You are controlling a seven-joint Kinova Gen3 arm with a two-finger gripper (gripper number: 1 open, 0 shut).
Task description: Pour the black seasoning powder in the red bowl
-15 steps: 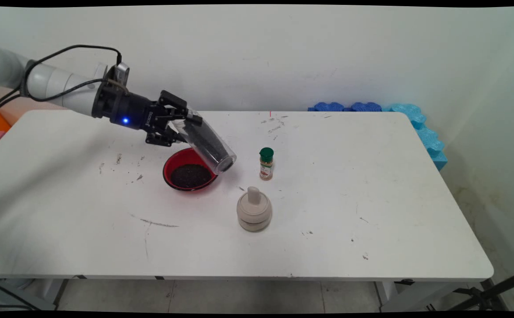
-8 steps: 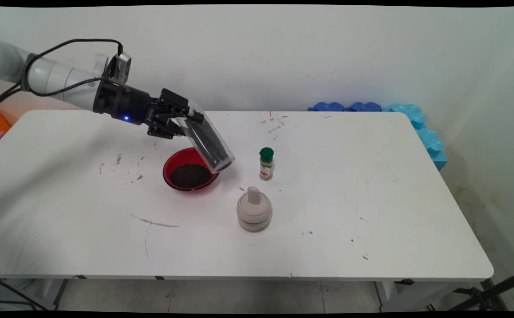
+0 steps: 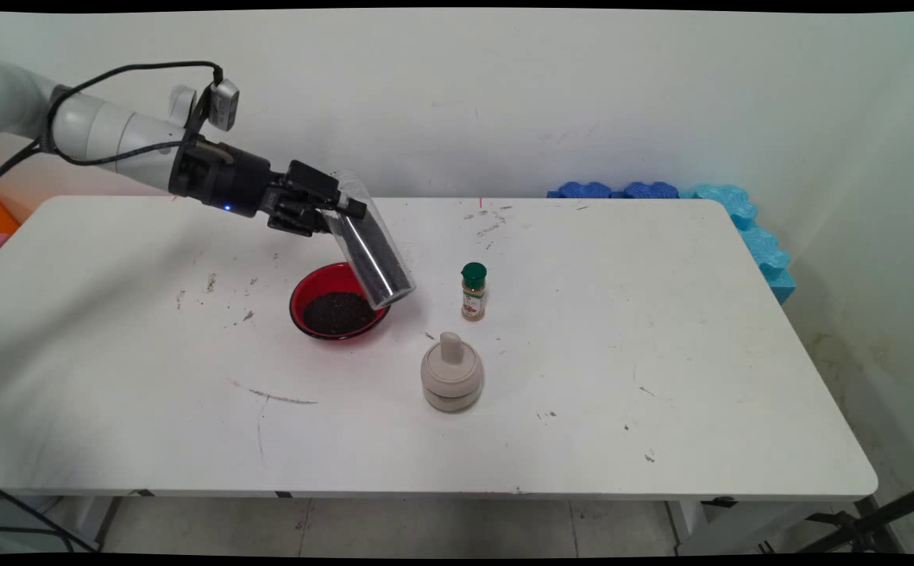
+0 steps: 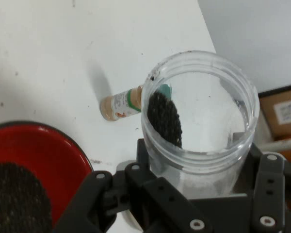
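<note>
The gripper (image 3: 329, 211) is clamping a tilted cup (image 3: 368, 251) of dark grains, hanging over the red bowl (image 3: 337, 302) at its 2 o'clock rim.

Clear jar (image 4: 200, 121) hides cap end of spice bottle (image 4: 120, 104) in hand view. Red bowl (image 4: 48, 160) cut off by left and bottom edges there. Bottle label too small to read. In main view, jar's lower end overlaps bowl's right rim (image 3: 382, 310). Blue foam mats (image 3: 739, 212) partly behind table's (image 3: 582, 354) far edge.
</note>
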